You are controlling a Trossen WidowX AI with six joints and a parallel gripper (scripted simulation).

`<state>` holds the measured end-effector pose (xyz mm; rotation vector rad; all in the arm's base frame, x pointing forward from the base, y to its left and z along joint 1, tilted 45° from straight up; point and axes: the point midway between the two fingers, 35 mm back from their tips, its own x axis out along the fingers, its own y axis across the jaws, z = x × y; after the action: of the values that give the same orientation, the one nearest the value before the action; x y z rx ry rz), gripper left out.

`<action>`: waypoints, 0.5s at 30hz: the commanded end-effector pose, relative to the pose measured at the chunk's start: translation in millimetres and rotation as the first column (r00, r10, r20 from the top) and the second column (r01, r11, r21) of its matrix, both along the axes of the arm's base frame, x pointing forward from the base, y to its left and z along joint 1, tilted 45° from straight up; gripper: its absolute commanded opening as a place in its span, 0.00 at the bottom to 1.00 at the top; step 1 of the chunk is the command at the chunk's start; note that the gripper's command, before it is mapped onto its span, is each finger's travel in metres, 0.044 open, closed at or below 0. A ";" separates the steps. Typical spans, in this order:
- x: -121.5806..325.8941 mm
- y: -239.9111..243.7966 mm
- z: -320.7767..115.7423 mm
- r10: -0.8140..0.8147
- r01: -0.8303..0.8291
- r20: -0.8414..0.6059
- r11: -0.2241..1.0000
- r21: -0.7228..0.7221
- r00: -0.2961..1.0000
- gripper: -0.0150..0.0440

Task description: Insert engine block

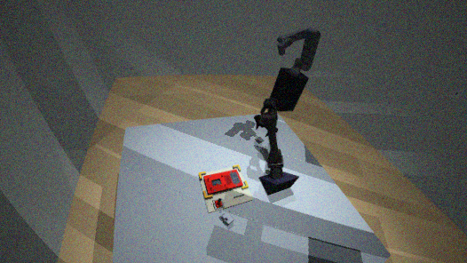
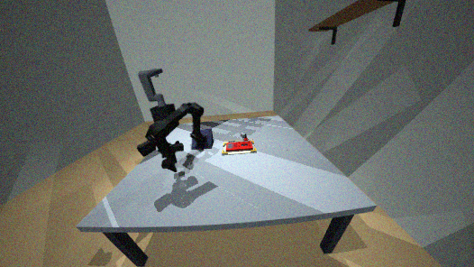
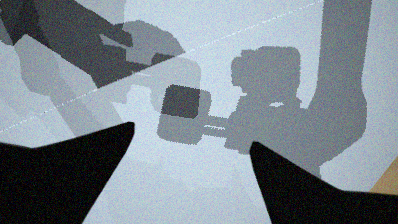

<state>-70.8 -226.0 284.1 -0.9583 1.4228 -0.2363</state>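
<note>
The red car body (image 1: 230,184) (image 2: 240,146) lies on a pale board with yellow corner pieces. Two grey patches show in its top; I cannot tell whether either holds the engine block. A small dark-and-red part (image 1: 218,203) (image 2: 244,137) sits on the board beside the body. A small grey piece (image 1: 226,219) lies on the table just off the board. I cannot tell which of these is the engine block. My gripper (image 1: 258,123) (image 2: 177,158) (image 3: 194,137) is open and empty, raised above the table, well apart from the car body. The wrist view shows only table and shadows between the fingers.
My arm's dark base (image 1: 279,182) (image 2: 204,139) stands beside the board. A grey jointed arm (image 1: 312,46) (image 2: 147,83) on a black block (image 1: 290,89) stands beyond my arm. A brown shelf (image 2: 351,15) is on the wall. Shadows cross the table top (image 1: 151,178) (image 2: 270,189).
</note>
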 end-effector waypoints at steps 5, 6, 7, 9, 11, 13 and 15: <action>38.0 -30.3 -3.4 0.050 -0.055 0.082 0.997 0.061 0.995 1.00; 43.9 -33.5 -3.7 0.056 -0.062 0.092 0.996 0.069 0.994 1.00; 49.8 -36.6 -4.1 0.062 -0.070 0.101 0.995 0.076 0.993 1.00; 62.3 -42.5 -4.9 0.073 -0.084 0.119 0.992 0.090 0.990 1.00; 75.4 -47.8 -5.6 0.084 -0.099 0.137 0.990 0.105 0.987 1.00; 89.7 -52.7 -6.5 0.095 -0.114 0.154 0.986 0.120 0.983 1.00; 105.0 -56.9 -7.4 0.105 -0.130 0.172 0.982 0.135 0.979 1.00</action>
<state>15.0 -274.9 279.3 -0.9011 1.2384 -0.1383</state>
